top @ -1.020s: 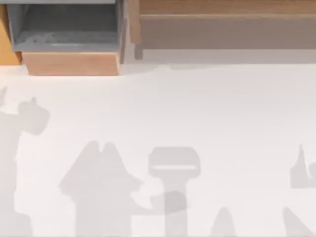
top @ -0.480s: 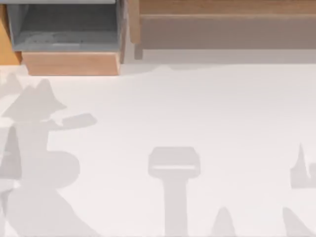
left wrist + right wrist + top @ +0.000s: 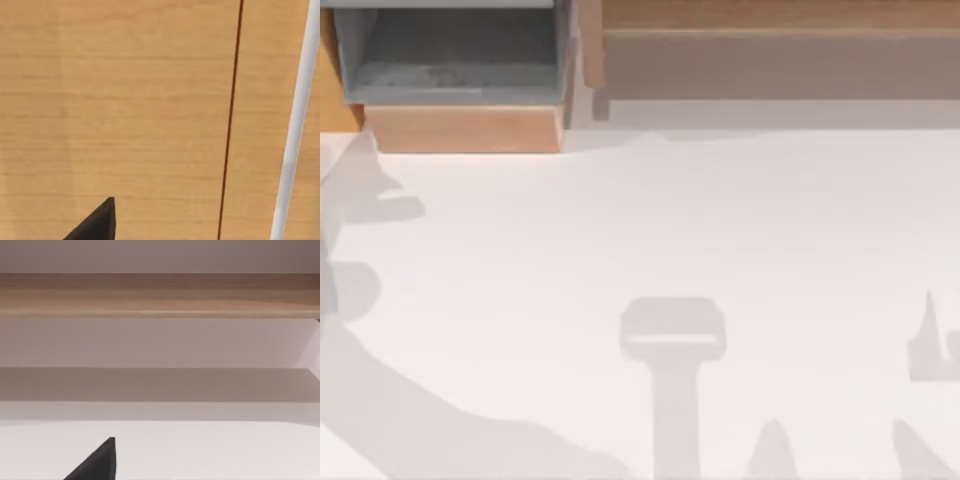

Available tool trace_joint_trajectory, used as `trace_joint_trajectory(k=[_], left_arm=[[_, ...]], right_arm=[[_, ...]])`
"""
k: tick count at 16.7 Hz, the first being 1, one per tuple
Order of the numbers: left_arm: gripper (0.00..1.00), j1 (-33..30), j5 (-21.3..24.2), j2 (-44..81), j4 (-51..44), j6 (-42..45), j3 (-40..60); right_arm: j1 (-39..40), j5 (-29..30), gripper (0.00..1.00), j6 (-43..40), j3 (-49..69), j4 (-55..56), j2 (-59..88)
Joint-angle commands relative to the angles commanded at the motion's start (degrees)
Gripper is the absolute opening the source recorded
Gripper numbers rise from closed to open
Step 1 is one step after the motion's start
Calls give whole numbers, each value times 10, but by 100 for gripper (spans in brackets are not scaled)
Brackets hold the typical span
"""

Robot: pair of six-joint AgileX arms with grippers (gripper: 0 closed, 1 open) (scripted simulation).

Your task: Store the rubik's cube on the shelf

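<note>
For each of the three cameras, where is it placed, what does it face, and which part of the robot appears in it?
Top view: above the table, looking down at the shelf and the wooden box; arm shadows fall on the table.
Left wrist view: on the left arm, facing a wood-grain surface; a dark fingertip shows.
Right wrist view: on the right arm, facing the shelf; a dark fingertip shows.
Shared: top and right wrist views both show the shelf.

The counter [image 3: 720,230] spreads across the top view. At its 12 o'clock edge, running toward 1 o'clock, the shelf [image 3: 770,15] lies lengthwise, with a panel [image 3: 770,65] set beneath its board. At 11 o'clock, just beside the shelf's left end, stands a box compartment [image 3: 455,60], opening toward 6 o'clock. In the right wrist view the shelf [image 3: 160,295] lies straight ahead, beyond the counter [image 3: 200,450].
</note>
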Motion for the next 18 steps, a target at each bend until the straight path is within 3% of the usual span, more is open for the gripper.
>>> trace_joint_trajectory(k=[17,18], left_arm=[[100,-14,-13,36,-31,4,70],[92,-14,-13,36,-31,4,70]], right_arm=[[0,0,100,0,0,0,0],[0,0,100,0,0,0,0]])
